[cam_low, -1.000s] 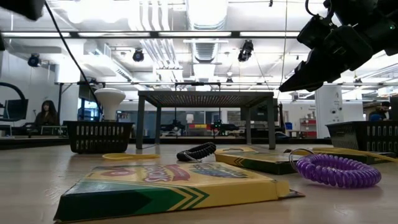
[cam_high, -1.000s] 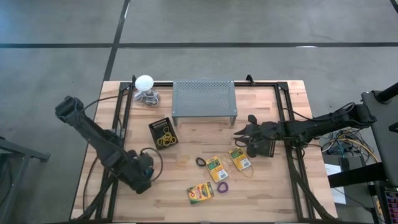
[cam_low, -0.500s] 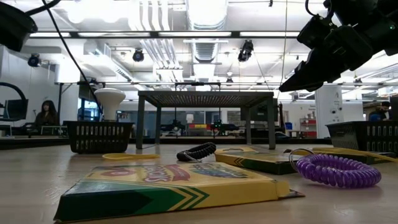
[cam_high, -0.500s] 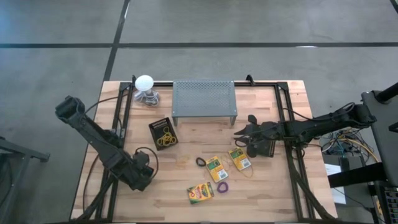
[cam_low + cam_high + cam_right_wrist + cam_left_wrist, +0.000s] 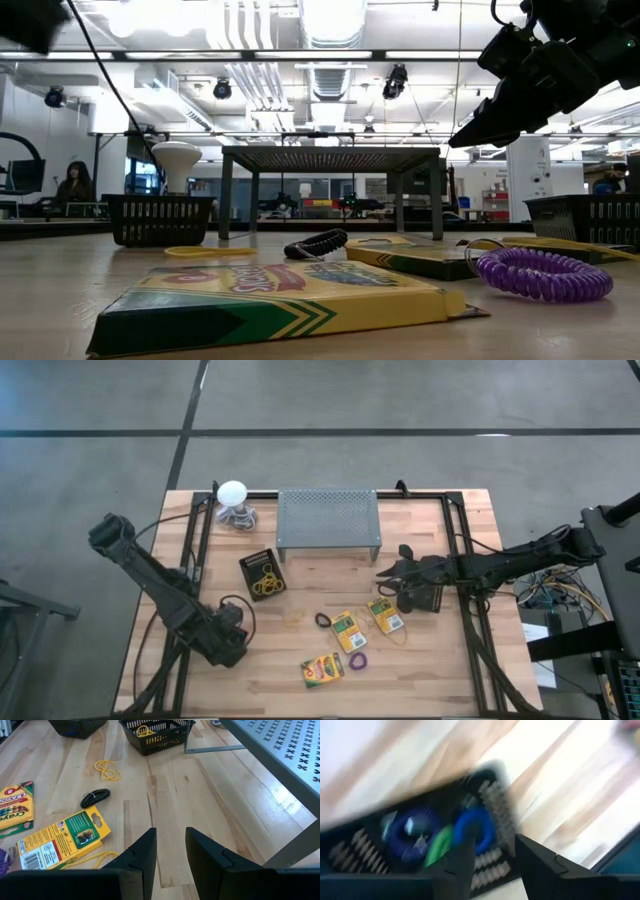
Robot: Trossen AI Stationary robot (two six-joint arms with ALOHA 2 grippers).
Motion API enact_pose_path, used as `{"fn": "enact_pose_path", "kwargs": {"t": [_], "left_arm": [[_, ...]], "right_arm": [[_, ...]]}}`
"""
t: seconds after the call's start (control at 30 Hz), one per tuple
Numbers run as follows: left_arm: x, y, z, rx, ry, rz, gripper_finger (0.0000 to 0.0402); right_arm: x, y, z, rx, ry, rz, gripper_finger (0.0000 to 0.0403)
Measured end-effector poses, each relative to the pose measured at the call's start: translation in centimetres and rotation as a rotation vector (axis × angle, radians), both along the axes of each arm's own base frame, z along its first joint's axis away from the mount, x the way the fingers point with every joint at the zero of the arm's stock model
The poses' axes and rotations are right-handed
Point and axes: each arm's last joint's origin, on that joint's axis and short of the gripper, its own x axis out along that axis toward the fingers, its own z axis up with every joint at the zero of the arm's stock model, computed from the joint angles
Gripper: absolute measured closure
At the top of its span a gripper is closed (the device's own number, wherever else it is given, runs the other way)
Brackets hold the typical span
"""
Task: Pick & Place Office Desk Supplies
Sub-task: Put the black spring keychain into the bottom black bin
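Our left pincer (image 5: 487, 865) hangs with its fingers parted and nothing between them over a dark basket (image 5: 495, 780) at about eight o'clock on the table (image 5: 420, 680), where blue and green loops (image 5: 475, 827) already lie. Our right pincer (image 5: 170, 852), fingers a little apart and empty, waits near three o'clock. We judge the sorting partly done: yellow rubber bands (image 5: 266, 582) fill the black tray (image 5: 250, 565), while three crayon boxes (image 5: 322, 669), a purple loop (image 5: 357, 660), a black loop (image 5: 323, 620) and loose bands (image 5: 107, 769) remain out around six o'clock.

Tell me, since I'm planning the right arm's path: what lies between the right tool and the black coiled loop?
In the right wrist view, only bare wood separates the right tool from the black coiled loop; a crayon box lies just beside that line.
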Motion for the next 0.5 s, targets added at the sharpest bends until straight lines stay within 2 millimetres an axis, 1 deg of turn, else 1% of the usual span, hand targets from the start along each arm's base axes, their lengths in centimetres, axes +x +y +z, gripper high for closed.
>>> {"fn": "enact_pose_path", "kwargs": {"t": [0.13,0.23,0.37,0.5], "left_arm": [[1.6,0.1,0.9,0.139,-0.26,-0.002,0.0256],[3.3,0.3,0.9,0.242,-0.426,-0.008,0.0256],[6.2,0.8,-0.3,0.296,-0.509,-0.06,0.0257],[9.4,1.7,-1.9,0.384,-0.541,-0.141,0.0257]], "right_arm": [[0.0,0.0,0.0,0.0,0.0,0.0,0.0303],[0.0,0.0,0.0,0.0,0.0,0.0,0.0303],[0.0,0.0,0.0,0.0,0.0,0.0,0.0303],[0.0,0.0,0.0,0.0,0.0,0.0,0.0303]]}}
